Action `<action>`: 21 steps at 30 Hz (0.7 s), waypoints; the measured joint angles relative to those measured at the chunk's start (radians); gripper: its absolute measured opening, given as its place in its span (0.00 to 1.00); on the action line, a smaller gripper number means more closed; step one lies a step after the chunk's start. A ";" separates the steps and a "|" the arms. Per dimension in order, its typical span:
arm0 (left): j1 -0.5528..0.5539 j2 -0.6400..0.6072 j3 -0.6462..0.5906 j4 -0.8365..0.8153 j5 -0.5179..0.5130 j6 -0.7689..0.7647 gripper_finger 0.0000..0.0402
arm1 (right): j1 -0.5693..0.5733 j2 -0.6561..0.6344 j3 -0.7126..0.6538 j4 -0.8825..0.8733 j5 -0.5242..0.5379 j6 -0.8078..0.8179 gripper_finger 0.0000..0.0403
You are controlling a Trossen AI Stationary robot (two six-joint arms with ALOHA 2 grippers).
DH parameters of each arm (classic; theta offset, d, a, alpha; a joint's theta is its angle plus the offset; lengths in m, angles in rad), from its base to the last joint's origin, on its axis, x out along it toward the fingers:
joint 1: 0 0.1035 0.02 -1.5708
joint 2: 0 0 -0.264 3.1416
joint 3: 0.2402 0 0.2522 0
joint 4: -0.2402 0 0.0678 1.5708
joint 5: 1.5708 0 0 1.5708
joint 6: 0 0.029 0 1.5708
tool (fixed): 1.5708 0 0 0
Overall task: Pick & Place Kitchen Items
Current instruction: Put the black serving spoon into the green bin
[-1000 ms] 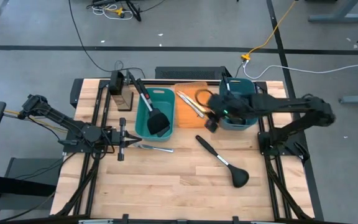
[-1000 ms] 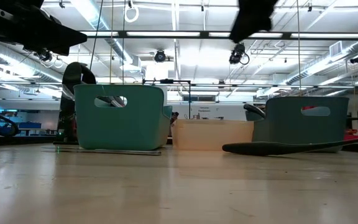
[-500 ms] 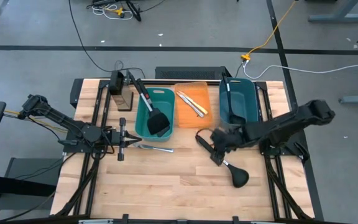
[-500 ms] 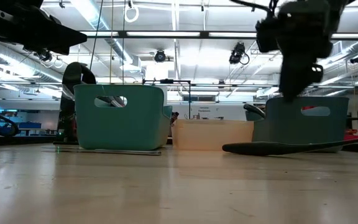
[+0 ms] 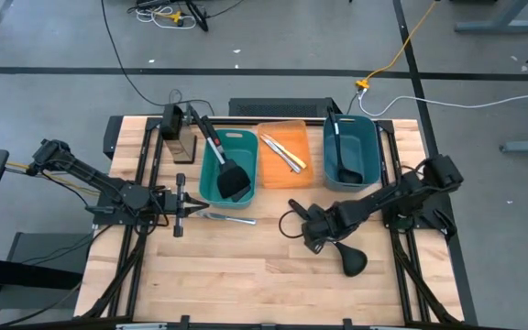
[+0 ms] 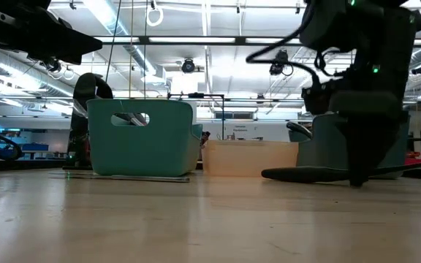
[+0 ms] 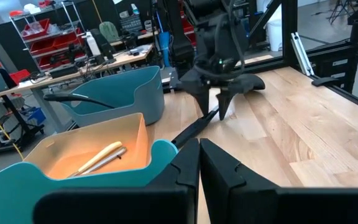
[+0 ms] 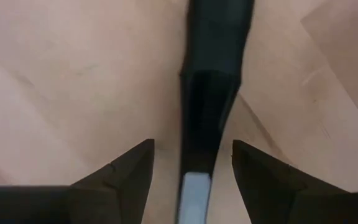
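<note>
Right gripper straddling the black ladle handle on the counter, jaws gaping wide, left gripper idling at left, jaws closed

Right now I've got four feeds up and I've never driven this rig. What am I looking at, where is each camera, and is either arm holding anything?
Two dark robot arms work at a wooden table. One camera looks straight down, one sits at tabletop height, and one rides on each wrist.

Three bins stand at the back: a teal bin with a black spatula, an orange bin with small knives, and a darker teal bin with a long utensil.

A silver utensil lies loose beside the left gripper, which waits shut and empty.

The right gripper is down over the handle of a black ladle, fingers open on either side, not gripping it.
</note>
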 joint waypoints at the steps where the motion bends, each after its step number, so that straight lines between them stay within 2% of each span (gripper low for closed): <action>1: 0.000 0.000 0.000 0.000 0.000 0.000 0.04 | -0.003 0.011 0.000 0.001 0.008 -0.002 0.55; 5: 0.000 0.000 0.000 0.000 0.000 0.000 0.04 | -0.002 0.029 0.004 0.004 0.028 -0.007 0.53; 8: 0.000 0.000 0.000 0.000 0.000 0.000 0.04 | -0.004 0.031 0.005 0.010 0.016 -0.007 0.47; 14: 0.000 0.000 0.000 0.000 0.000 0.000 0.04 | -0.003 0.032 0.005 0.022 -0.001 -0.026 0.18; 21: 0.000 0.000 0.000 0.000 0.000 0.000 0.04 | -0.004 -0.032 -0.004 0.084 0.002 -0.144 0.18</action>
